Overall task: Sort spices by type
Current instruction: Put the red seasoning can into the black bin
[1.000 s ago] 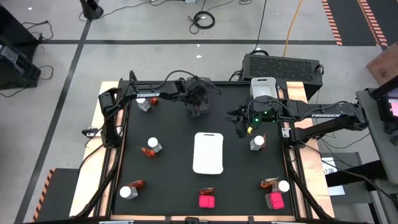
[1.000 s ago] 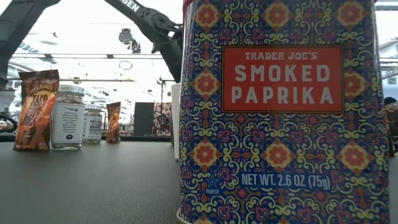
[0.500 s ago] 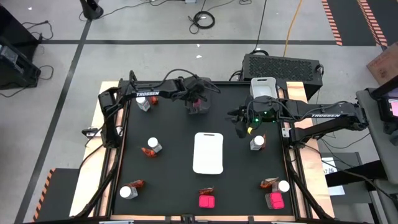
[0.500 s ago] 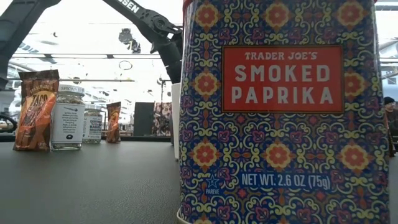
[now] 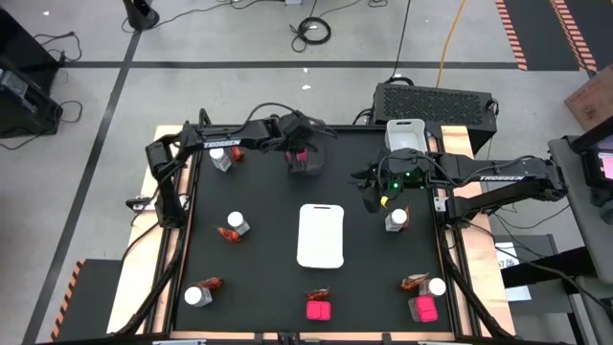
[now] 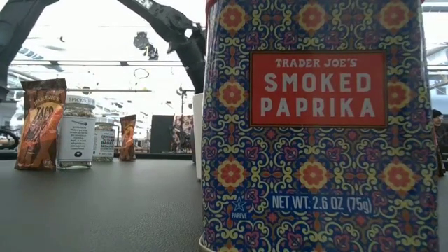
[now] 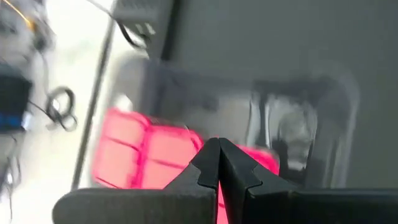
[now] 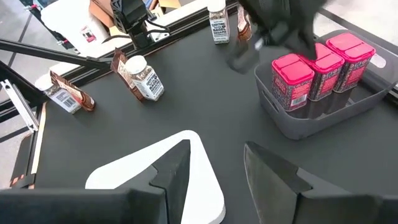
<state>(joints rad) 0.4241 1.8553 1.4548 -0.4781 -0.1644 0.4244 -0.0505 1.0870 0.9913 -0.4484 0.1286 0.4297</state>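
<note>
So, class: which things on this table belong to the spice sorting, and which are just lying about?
Belong: pink boxes, some in the grey bin; white-capped jars; red-orange packets; white tray.

Lying about: cables on the floor.

- Black surface (image 5: 268,259) carries a white tray (image 5: 321,235) at centre.
- Jars (image 5: 237,222), packets (image 5: 319,292) and pink boxes (image 5: 318,310) surround the tray.
- A grey bin (image 5: 305,163) lies behind it.

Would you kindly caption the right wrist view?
Three pink tins stand in a grey bin, beyond the right tool.
</note>
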